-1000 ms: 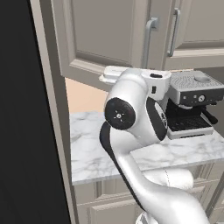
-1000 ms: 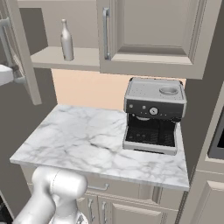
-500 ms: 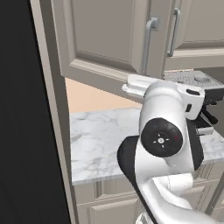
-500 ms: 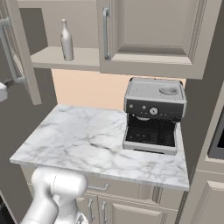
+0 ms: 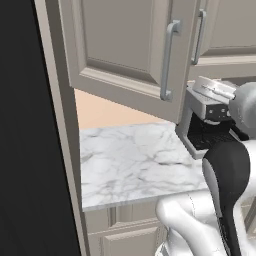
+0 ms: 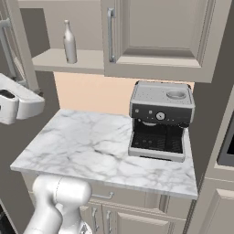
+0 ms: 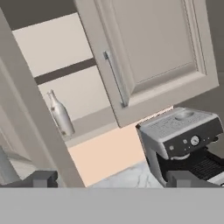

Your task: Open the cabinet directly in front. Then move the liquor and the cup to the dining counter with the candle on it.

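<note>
Gripper (image 7: 111,179): jaws released and spread wide, both dark tips well apart, nothing between them; it hangs short of the cabinet (image 6: 160,36), touching nothing. Marble countertop (image 6: 87,151): bare on its left part. Coffee machine (image 6: 161,119): stands upright on the right part of that countertop, under the closed right door. Left door (image 5: 130,50): swung open toward the robot, bar handle (image 5: 167,60) facing out. Liquor (image 6: 69,42): upright on the inner shelf (image 6: 73,61) of the opened left compartment, toward the back wall, apart from the gripper.
</note>
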### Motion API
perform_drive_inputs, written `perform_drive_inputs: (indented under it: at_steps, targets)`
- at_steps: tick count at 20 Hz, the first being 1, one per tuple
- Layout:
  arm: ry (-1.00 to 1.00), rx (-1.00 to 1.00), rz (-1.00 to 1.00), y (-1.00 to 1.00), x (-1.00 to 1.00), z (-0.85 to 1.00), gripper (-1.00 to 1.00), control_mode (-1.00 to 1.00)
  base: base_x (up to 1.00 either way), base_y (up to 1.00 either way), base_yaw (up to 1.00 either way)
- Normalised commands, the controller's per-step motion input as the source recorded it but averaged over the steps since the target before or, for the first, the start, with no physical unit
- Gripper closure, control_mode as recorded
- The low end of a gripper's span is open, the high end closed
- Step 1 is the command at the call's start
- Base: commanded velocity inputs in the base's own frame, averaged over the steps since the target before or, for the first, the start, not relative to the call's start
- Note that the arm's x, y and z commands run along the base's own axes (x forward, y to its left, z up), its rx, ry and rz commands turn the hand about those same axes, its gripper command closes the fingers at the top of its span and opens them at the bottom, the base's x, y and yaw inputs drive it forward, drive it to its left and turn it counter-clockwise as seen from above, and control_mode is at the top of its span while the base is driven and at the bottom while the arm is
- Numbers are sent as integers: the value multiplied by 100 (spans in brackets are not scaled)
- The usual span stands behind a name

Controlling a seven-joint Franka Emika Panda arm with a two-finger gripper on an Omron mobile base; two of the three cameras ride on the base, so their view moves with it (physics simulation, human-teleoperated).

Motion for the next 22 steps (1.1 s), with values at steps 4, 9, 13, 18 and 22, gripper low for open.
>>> perform_drive_inputs:
  at_steps: [4,9,13,18,22]
  targets:
    - [10,16,35,-65,17,0,-100,-100,0,0,0]
    - [8,21,41,-47,10,0,-100,-100,0,0,0]
    - [6,14,30,-4,39,0,-100,-100,0,0,0]
    - [8,12,23,11,74,0,-100,-100,0,0,0]
    - [5,15,21,25,85,0,-100,-100,0,0,0]
